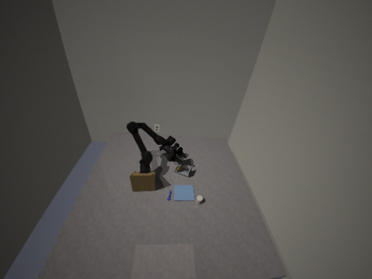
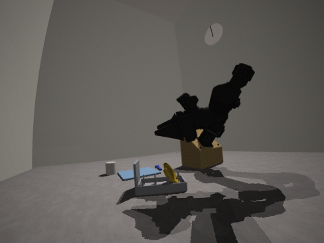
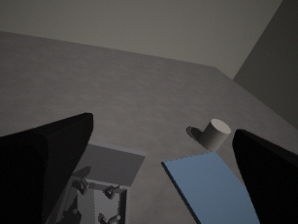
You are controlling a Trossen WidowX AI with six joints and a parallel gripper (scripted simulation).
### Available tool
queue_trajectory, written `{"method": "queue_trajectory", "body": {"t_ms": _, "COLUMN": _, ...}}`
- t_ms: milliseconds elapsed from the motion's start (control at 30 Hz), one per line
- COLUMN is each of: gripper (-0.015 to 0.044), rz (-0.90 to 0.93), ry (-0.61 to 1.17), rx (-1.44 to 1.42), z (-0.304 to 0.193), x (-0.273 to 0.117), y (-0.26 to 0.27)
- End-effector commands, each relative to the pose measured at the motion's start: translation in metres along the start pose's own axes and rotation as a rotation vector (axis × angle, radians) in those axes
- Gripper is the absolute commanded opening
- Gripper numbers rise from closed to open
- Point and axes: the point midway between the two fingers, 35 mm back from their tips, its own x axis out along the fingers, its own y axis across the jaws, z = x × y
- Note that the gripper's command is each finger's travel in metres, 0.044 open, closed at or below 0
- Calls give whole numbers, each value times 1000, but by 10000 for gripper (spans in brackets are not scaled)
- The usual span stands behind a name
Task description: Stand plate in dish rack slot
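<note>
The yellow plate stands on edge in the grey dish rack, near the end opposite the tall end panel. It is tilted, its top leaning toward that panel. Its lower edge is partly hidden by the rack wall, so exact seating between the rails cannot be told. My gripper is open and empty, well above the rack and clear of the plate. The wrist view shows the tall panel and some rails, but not the plate. In the top view the fingertips are hard to make out.
A flat blue board lies beside the rack. A pale cylinder stands beyond it. A small blue object lies between the board and the wooden arm base.
</note>
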Motion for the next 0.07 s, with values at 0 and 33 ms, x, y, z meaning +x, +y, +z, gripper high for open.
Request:
{"method": "queue_trajectory", "body": {"t_ms": 0, "gripper": 400, "rz": -46, "ry": 56, "rx": -90, "z": 1, "x": 9, "y": -5}}
{"method": "queue_trajectory", "body": {"t_ms": 33, "gripper": 400, "rz": -60, "ry": 73, "rx": -116, "z": 2, "x": 11, "y": -7}}
